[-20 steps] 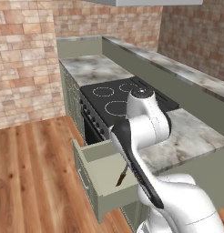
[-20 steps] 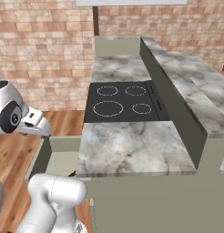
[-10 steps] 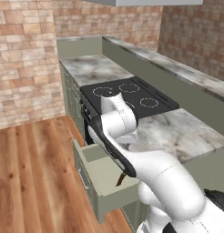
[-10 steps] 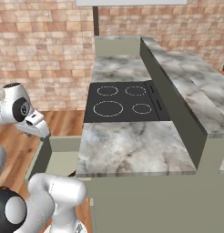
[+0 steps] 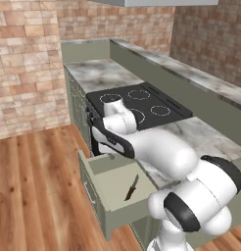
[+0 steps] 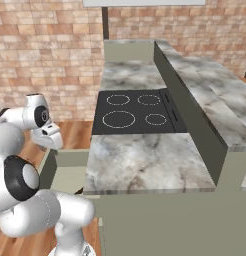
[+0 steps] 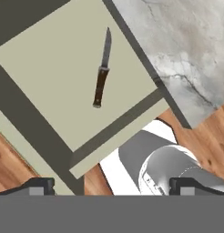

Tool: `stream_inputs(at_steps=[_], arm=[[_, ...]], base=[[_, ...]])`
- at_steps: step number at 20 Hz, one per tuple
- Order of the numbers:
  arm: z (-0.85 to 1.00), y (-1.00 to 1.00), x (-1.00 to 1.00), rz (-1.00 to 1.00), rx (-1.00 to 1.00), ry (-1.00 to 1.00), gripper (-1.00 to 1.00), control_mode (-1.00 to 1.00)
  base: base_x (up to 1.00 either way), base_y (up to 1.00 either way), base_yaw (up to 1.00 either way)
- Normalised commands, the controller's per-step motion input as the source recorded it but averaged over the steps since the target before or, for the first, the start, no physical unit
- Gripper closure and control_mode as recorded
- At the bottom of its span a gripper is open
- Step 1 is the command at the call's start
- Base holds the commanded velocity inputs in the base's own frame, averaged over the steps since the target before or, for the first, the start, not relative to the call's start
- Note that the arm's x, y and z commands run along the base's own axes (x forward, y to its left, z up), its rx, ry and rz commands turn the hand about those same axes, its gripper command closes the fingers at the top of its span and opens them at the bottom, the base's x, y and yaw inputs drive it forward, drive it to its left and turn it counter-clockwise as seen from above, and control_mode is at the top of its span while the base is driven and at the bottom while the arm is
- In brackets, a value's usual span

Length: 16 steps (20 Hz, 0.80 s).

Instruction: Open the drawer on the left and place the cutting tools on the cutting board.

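So the marble counter [image 5: 191, 132] runs along the wall with the black cooktop [image 5: 142, 103] set into it, and the drawer [image 5: 117, 184] hangs wide open below the counter's front edge, just past the cooktop's near corner. That part of the job looks done to me.

The arm bends down over the drawer, and the gripper [image 7: 111, 184] sits above its front edge looking straight in, jaws spread as wide as they go with nothing between them.

Inside, the knife [image 7: 102, 75] lies flat on the drawer floor, roughly mid-floor and a bit toward the counter side, blade pointing to the back wall, dark handle toward the front. It's touching nothing else. I can't spot the purple tool or the cutting board anywhere from these angles.

My read: we're at the reach-in-and-grab step. The next move calls for dropping the hand in and lining the fingers across that dark handle. It's thin and flat, so the pinch has to go low.
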Motion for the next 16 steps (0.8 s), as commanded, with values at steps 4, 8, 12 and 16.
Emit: stream_inputs(at_steps=[4, 8, 12, 16], arm=[[-0.49, -0.22, 0.00, 0.00, 0.00, -0.04, -1.00, -1.00], [-0.48, -0.33, 0.00, 0.00, 0.00, -0.06, -1.00, -1.00], [-0.45, -0.27, 0.00, 0.00, 0.00, -0.07, -1.00, -1.00], [-0.40, -0.03, 0.00, 0.00, 0.00, -0.10, -1.00, -1.00]], base=[[0.00, 0.00, 0.00], [0.00, 0.00, 0.00], [0.00, 0.00, 0.00], [0.00, 0.00, 0.00]])
